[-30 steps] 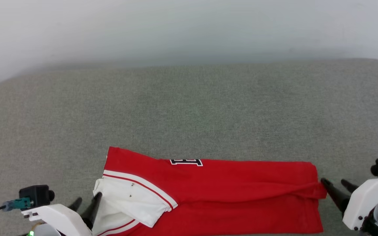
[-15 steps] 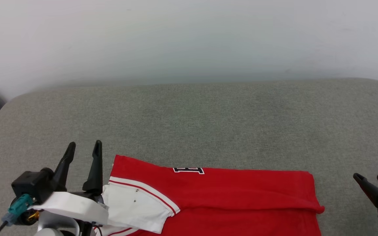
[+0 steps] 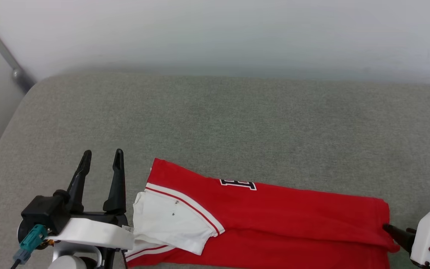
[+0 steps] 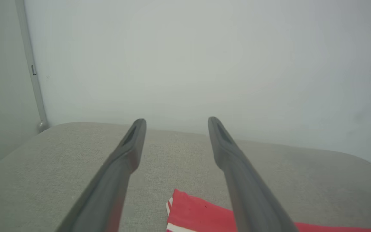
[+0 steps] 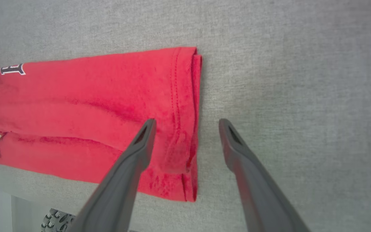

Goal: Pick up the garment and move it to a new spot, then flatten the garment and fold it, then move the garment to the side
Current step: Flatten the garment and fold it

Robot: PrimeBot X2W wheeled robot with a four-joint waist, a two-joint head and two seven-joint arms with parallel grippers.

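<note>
At 9 o'clock of the garment (image 3: 293, 213), left gripper (image 3: 103, 152) has lifted clear, spread, empty — right gripper (image 5: 187, 120), also spread, is back straddling the 3 o'clock hem; grasp probably next.

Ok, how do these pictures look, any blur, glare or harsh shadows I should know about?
Head view: soft, even light, no glare, and the red T-shirt is sharp. Left wrist view: the pale wall is hazy and featureless, and the fingers of the left gripper go soft near the lens. Right wrist view: the grey cushion weave is crisp, while the fingers of the right gripper blur toward the bottom edge.
</note>
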